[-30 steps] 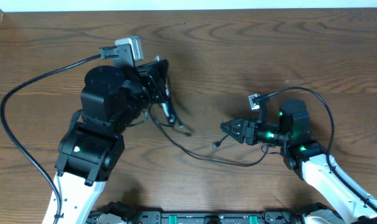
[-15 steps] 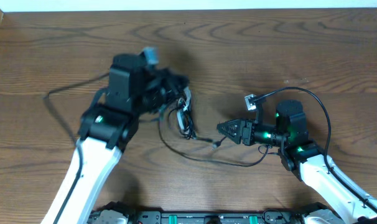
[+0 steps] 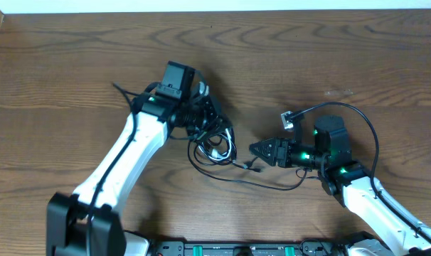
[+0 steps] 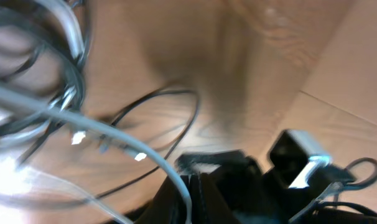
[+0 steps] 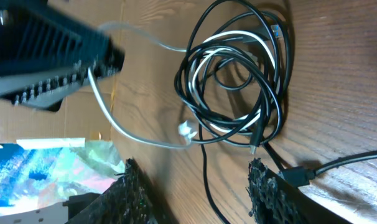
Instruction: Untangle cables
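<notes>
Early in the untangling: the looped bundle of thin black cords and one white cord [image 3: 214, 146] lies on the brown wooden surface [image 3: 358, 50]. The left gripper [image 3: 210, 118], closed tight, sits at the bundle's far edge; whether it pinches a cord I cannot tell. The right gripper [image 3: 254, 150], half-open and empty, faces the bundle's right side and, I judge, next needs a loose plug end [image 3: 248, 164]. No containers in view

My gripper [image 5: 195, 171] hangs, fingers [image 5: 135, 193] apart, over the table [image 5: 338, 74]; looped black and white cables [image 5: 235, 81] lie just ahead, one cord [image 5: 205, 177] perhaps running between my fingers.
</notes>
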Tool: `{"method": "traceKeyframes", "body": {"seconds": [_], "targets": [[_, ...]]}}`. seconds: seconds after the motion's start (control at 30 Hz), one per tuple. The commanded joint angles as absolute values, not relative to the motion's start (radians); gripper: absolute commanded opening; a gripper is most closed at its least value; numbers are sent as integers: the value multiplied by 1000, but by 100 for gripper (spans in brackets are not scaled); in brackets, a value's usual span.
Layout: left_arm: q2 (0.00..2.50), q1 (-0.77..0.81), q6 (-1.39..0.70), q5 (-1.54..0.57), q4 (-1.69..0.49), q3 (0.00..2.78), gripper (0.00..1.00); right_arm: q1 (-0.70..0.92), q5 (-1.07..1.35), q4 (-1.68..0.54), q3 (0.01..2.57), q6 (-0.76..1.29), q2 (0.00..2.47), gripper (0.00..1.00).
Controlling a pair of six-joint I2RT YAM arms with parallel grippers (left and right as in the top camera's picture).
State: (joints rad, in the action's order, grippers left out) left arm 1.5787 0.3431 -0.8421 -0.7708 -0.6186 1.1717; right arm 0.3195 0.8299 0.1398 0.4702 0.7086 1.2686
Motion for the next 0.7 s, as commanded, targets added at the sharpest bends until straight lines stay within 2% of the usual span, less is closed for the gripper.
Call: {"method": "traceKeyframes", "body": {"seconds": [0.0,0.1,0.17,0.3,0.4,0.47,0.67], "targets": [[1605,344,-760,-783,-535,1179,8,323,814,136,476,713,1265,54],[1619,347,-706,-526,-601,1179,8,323,808,115,476,712,1265,55],[1622,341,-735,-502,-632,1179,8,323,788,94,476,713,1265,55],[1620,300,-712,-785,-538,1179,8,323,743,46,476,713,1265,59],[1620,252,-560,-1068,-401,1179,8,323,732,36,476,712,1265,61],[1620,226,-475,-1146,-388,1179,8,323,732,36,476,696,1265,64],[1620,201,-440,-1252,-416,1179,8,323,727,37,476,587,1265,67]]}}
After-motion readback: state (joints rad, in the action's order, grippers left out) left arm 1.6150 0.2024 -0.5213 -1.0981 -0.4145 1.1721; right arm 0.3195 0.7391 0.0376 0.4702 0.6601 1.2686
